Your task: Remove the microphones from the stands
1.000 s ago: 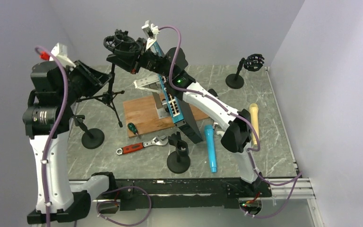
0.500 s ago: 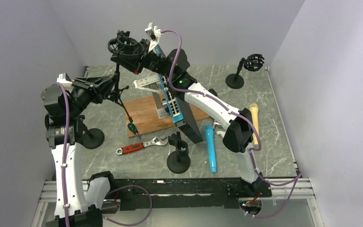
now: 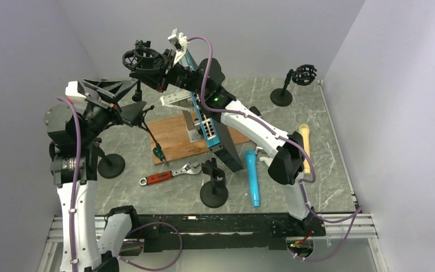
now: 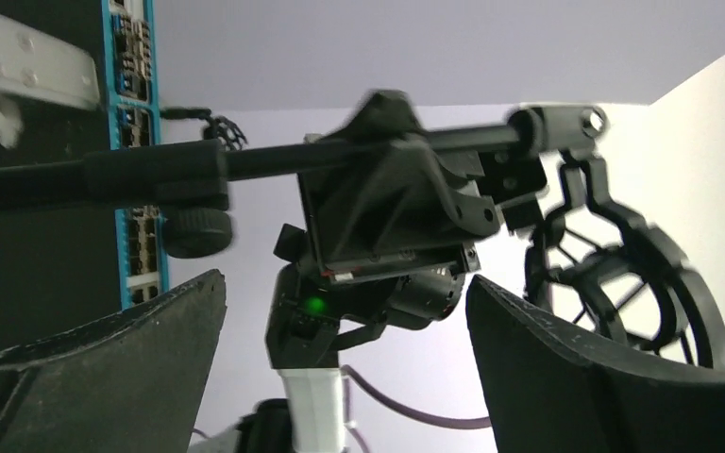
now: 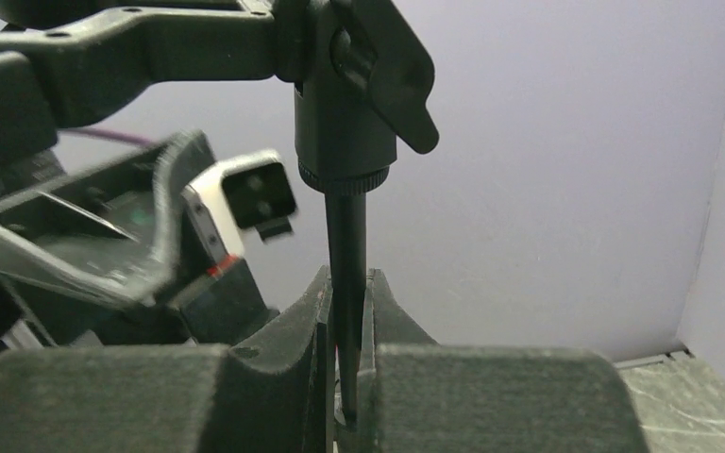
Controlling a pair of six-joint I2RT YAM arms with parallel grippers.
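My right gripper (image 3: 161, 71) holds the black stand (image 3: 141, 59) up in the air. It is shut on the stand's thin rod (image 5: 345, 283), just below the swivel joint. The ring-shaped shock mount (image 4: 637, 283) at the stand's head looks empty. My left gripper (image 3: 126, 97) hangs open just below and left of the mount, its fingers (image 4: 94, 368) wide apart with nothing between them. The stand's rod (image 4: 274, 160) crosses above those fingers. A blue microphone (image 3: 252, 177) and a beige microphone (image 3: 304, 148) lie on the table at the right.
A blue-edged black network switch (image 3: 218, 136) leans on a wooden board (image 3: 167, 136). A red-handled wrench (image 3: 167, 174) and a green-handled screwdriver (image 3: 157, 151) lie in front. Round-based stands sit at the left (image 3: 111, 165), the middle front (image 3: 214, 191) and the back right (image 3: 286, 90).
My left gripper was shut near the stand's lower part and has now opened wide. The left arm has risen and turned. The right gripper has kept its hold, and the mount has hardly moved.
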